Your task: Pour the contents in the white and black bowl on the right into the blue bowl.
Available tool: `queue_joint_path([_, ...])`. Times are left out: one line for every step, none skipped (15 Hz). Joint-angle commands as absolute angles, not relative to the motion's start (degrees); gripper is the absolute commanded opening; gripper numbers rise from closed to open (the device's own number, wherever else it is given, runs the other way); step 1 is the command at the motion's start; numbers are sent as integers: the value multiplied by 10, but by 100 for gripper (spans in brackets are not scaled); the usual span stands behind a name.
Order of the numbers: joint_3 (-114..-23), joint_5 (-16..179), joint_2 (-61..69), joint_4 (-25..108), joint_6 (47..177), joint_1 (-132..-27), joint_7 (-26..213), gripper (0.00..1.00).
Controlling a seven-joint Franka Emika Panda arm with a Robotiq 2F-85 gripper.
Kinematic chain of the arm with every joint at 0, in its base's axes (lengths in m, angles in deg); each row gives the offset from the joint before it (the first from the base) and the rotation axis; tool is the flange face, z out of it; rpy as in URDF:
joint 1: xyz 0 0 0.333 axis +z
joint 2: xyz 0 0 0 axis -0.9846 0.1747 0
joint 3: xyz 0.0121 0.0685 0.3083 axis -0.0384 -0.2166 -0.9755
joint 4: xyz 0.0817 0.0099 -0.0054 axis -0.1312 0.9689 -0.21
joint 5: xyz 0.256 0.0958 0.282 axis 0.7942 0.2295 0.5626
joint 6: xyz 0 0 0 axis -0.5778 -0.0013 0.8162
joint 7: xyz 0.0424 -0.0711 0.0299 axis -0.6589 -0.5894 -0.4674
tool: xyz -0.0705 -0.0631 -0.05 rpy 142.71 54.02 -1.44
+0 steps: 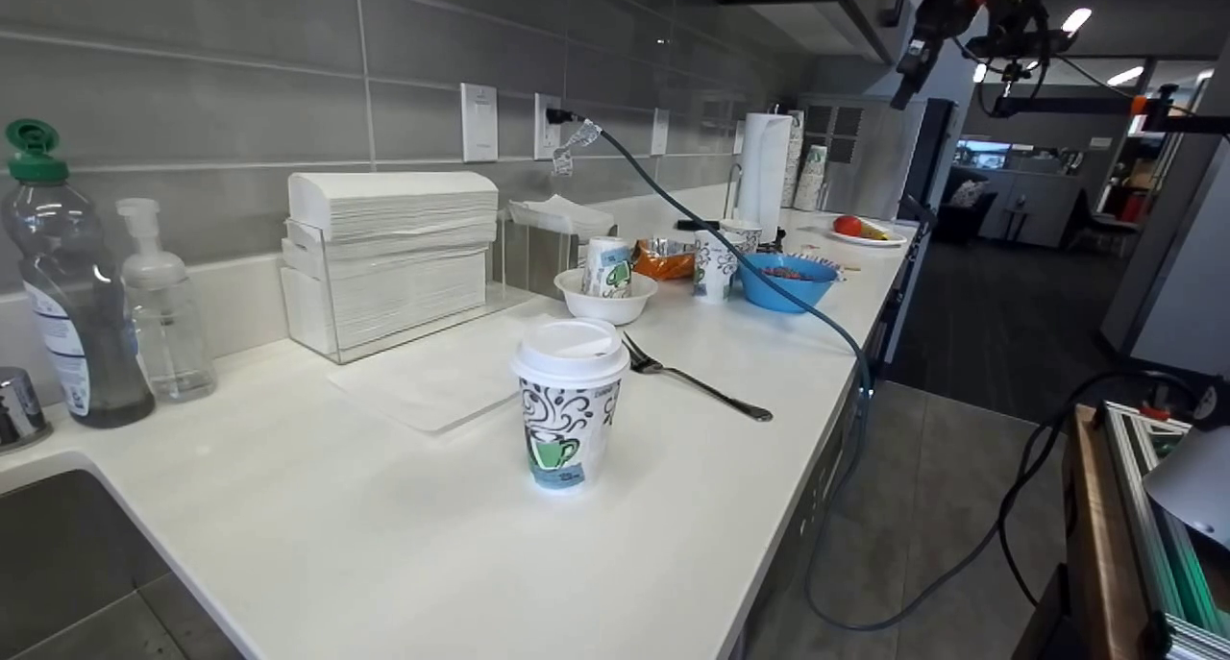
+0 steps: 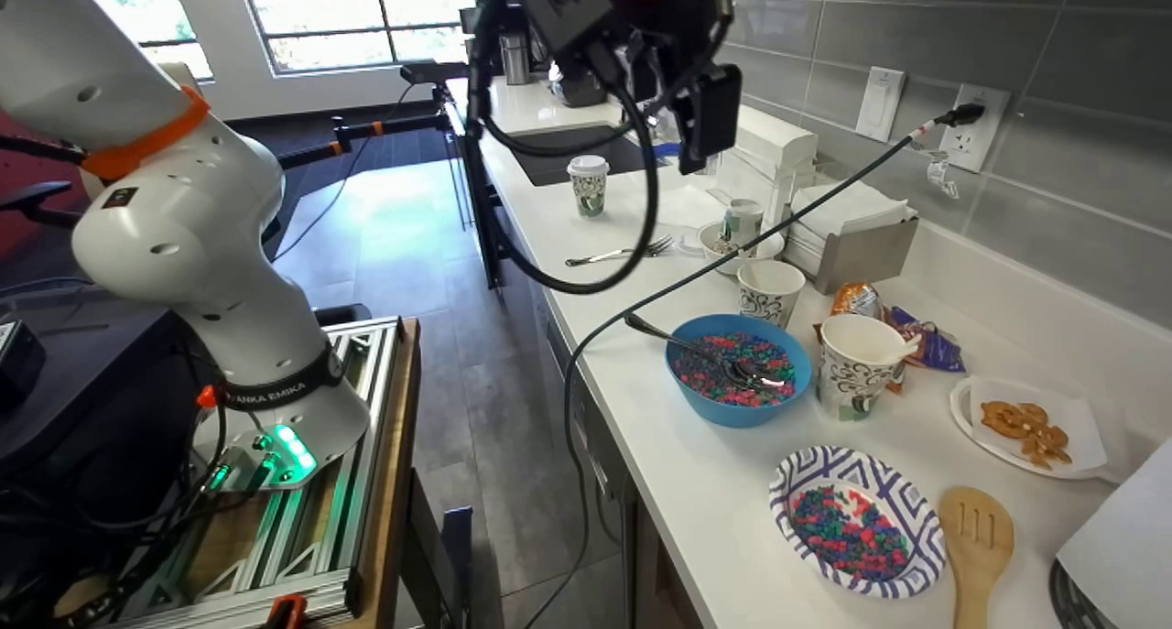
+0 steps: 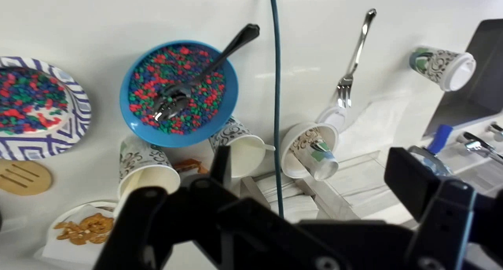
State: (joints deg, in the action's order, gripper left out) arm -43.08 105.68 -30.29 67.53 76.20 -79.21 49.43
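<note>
White patterned bowl (image 2: 847, 465) is sitting on the tabletop (image 2: 714, 492) near the blue bowl (image 2: 737, 413), probably being light and bendy under its loose bits (image 2: 847, 537), so its rim is calling for a soft pinch, and the fingers (image 3: 410, 183) are hanging wide apart, holding nothing.

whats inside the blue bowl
The blue bowl holds small red, green and blue pieces, with a spoon resting in them, handle sticking out. The pieces cover the bowl's bottom, so it can't be seen.
</note>
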Motion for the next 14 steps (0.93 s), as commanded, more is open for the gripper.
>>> queue_joint_path([-374,1149,-158,557,659,-785,423,100])
queue_joint_path([-365,1170,-122,536,628,-795,408,100])
queue_joint_path([-354,1186,-88,516,594,-803,397,100])
queue_joint_path([-398,1199,-53,500,567,-866,388,100])
queue_joint_path([-405,1201,-20,480,527,-888,380,100])
queue_joint_path([-439,1173,-99,537,594,-890,408,100])
queue_joint_path([-447,1178,-71,521,571,-911,399,100])
queue_joint_path([-453,1182,-49,509,560,-925,392,100])
queue_joint_path([-455,1184,-35,502,557,-932,387,100])
queue_joint_path([-457,1184,-29,496,556,-934,386,100])
queue_joint_path([-459,1184,-27,493,556,-934,386,100])
queue_joint_path([-461,1184,-28,491,555,-934,386,100])
queue_joint_path([-461,1184,-28,489,554,-934,386,100])
queue_joint_path([-461,1184,-29,487,553,-934,386,100])
